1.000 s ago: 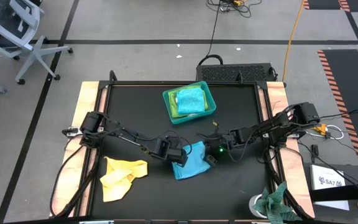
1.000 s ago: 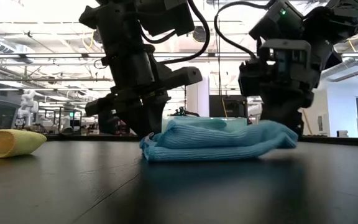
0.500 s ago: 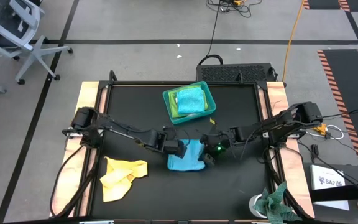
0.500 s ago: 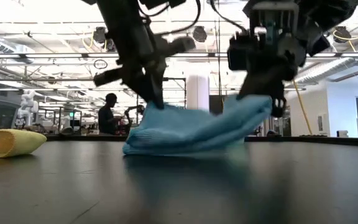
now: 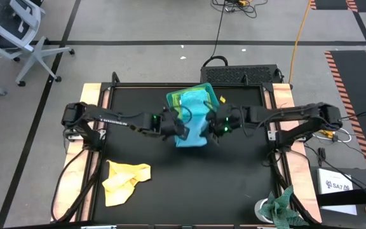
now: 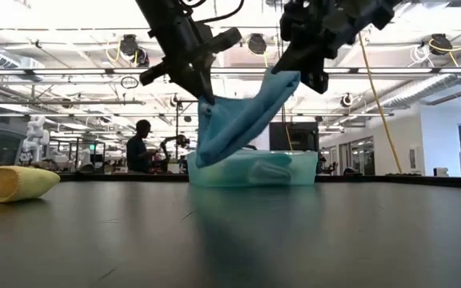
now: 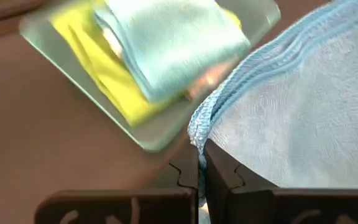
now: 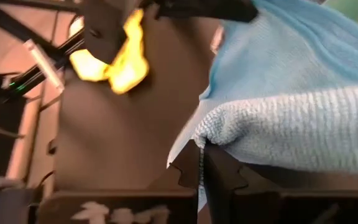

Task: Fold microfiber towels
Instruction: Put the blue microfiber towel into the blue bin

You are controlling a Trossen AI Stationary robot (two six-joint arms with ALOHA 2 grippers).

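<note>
Raised off the table since the earlier frame, my left gripper [image 5: 184, 123] and right gripper [image 5: 216, 122] each stay clamped on the folded light blue towel [image 5: 194, 127], hanging just in front of the teal tray [image 5: 213, 96]. Soft, light; edges grip best.

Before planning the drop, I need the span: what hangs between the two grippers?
The light blue towel, pinched by the left gripper and right gripper; low view.
</note>
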